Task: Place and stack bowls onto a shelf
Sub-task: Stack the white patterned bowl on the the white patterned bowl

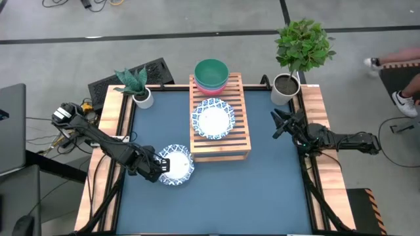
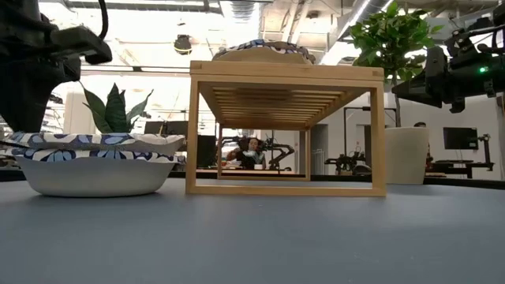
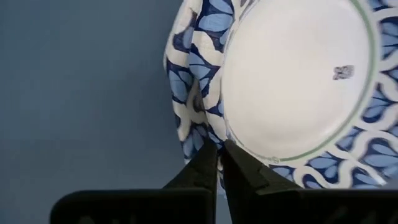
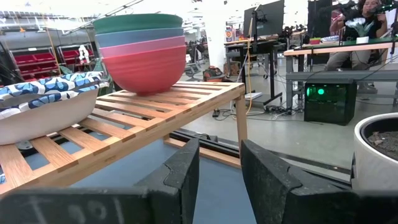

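Note:
Two nested blue-and-white patterned bowls sit on the blue table to the near left of the light-wood slatted shelf point(image 1: 222, 143). My left gripper point(image 1: 163, 165) is shut on the upper bowl's left rim. It also shows in the left wrist view point(image 3: 219, 155). A third patterned bowl point(image 1: 212, 120) rests on the shelf's middle. At the shelf's far end the teal bowl point(image 1: 211, 69) is stacked in a blue bowl, above a pink and a red one. My right gripper point(image 1: 279, 124) is open and empty, off the shelf's right side, above the table. My left gripper pinches the upper patterned bowl's rim point(image 3: 208, 134) on the side toward the table's left edge, one finger on the outer wall and one on the white inside. The fingers come slanting down from the left. In the low view the lower bowl's base point(image 2: 95, 188) rests on the table.
Two white plant pots stand at the far corners, one at the left point(image 1: 142, 98) and one at the right point(image 1: 285, 88). The table's wooden edges run along both sides. A person's feet point(image 1: 400, 98) show beyond the right edge.

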